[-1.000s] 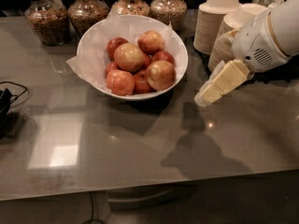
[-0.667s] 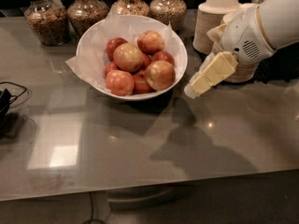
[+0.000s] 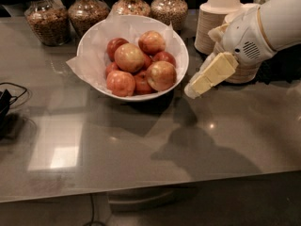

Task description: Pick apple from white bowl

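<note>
Cream-coloured and slab-like, the gripper [image 3: 197,85] hangs just beside the right rim of the white bowl [image 3: 141,97], tilted down and to the left, its tip above the desk [image 3: 225,140]. From this side-on angle I cannot tell whether it is open or closed, and nothing shows in it. The apple [image 3: 129,57], pale yellow-green with a red-orange blush, sits high on the pile near the middle of the bowl, resting on smaller red apples [image 3: 141,81], just in front of a rosier one [image 3: 151,42]. I judge this to be the approach step, with the grasp not yet begun. The next move probably calls for rising over the rim and coming down on the apple from above, opened wide enough for so large a fruit, without nudging its neighbours or catching the crumpled paper lining [image 3: 77,66]. The desk is glossy grey, with a pale patch of reflected light at the left. Glass jars [image 3: 87,13] of dry goods line its dark far edge, stacked disposable bowls [image 3: 217,25] stand behind the arm, and a black cable [image 3: 14,91] lies at the left.
</note>
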Robot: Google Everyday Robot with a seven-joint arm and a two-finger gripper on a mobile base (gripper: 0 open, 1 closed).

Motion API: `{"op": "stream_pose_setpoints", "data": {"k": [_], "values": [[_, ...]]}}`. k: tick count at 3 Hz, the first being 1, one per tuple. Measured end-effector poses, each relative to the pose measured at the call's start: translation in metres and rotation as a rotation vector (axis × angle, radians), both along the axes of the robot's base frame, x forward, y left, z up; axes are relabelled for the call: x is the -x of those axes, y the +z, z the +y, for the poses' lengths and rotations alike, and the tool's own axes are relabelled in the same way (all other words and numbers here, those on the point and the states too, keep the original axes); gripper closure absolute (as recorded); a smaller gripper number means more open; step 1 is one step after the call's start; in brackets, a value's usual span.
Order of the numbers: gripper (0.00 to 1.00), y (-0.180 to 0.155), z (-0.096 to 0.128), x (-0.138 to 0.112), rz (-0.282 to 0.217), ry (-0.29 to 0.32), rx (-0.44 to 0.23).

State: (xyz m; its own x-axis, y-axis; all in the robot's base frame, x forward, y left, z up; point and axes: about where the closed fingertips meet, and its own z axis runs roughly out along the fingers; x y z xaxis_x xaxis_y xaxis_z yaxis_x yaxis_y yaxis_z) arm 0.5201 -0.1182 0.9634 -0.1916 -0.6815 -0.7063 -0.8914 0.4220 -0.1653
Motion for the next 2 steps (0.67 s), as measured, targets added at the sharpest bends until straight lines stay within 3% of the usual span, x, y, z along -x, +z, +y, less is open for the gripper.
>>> {"op": "stream_pose_setpoints", "data": {"k": [2], "values": [[0.03, -0.004, 0.032, -0.018, -0.021, 0.049, -0.068]]}}
